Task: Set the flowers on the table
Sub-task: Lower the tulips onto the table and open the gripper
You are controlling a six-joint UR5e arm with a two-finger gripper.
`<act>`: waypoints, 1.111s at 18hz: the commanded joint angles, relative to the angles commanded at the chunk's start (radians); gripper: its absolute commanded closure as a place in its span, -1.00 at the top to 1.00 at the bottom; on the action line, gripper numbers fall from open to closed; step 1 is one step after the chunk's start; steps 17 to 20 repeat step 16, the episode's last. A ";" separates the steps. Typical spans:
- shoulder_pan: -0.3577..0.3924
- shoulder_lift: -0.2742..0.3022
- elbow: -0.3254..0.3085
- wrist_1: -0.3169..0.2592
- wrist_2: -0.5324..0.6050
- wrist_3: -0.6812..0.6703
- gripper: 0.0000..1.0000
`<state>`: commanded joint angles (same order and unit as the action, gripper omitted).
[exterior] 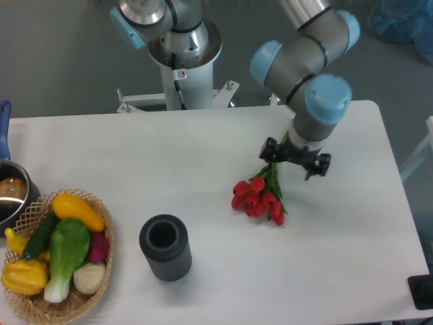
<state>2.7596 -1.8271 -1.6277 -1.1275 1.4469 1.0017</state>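
Camera view, fixed, from above. Hand point(283, 160) is open over the green stems of the flowers point(258, 196), at the right-centre of the table point(203, 156). Red tulip buds point down-left; whether they touch the surface I cannot tell. Dark ribbed cylindrical cup point(166, 247) stands upright, well apart to the left. Wicker basket point(101, 261) of vegetables sits at the left edge, a pot point(11, 193) behind it.

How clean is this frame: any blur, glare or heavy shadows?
Fixed camera: even, soft light; the large white table slightly washed out, without hard glare; only faint shadows beneath the bunch of red tulips and the dark ribbed cylindrical vase; the end effector looks mildly soft.
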 joint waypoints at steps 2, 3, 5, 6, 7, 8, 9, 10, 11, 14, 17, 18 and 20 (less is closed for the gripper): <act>0.031 0.035 0.003 0.027 -0.025 0.027 1.00; 0.034 0.054 0.002 0.046 -0.025 0.056 1.00; 0.041 0.074 0.000 0.052 -0.029 0.121 1.00; 0.038 0.084 0.000 0.052 -0.028 0.174 1.00; 0.040 0.094 0.000 0.051 -0.026 0.214 1.00; 0.037 0.100 0.000 0.046 -0.023 0.251 1.00; 0.037 0.117 -0.010 0.043 -0.017 0.282 1.00; 0.046 0.133 -0.027 0.041 -0.014 0.314 1.00; 0.060 0.146 -0.046 0.043 -0.010 0.348 1.00; 0.087 0.166 -0.057 0.038 -0.011 0.396 1.00; 0.087 0.166 -0.057 0.038 -0.010 0.396 1.00; 0.087 0.166 -0.057 0.038 -0.010 0.396 1.00; 0.087 0.166 -0.057 0.038 -0.010 0.396 1.00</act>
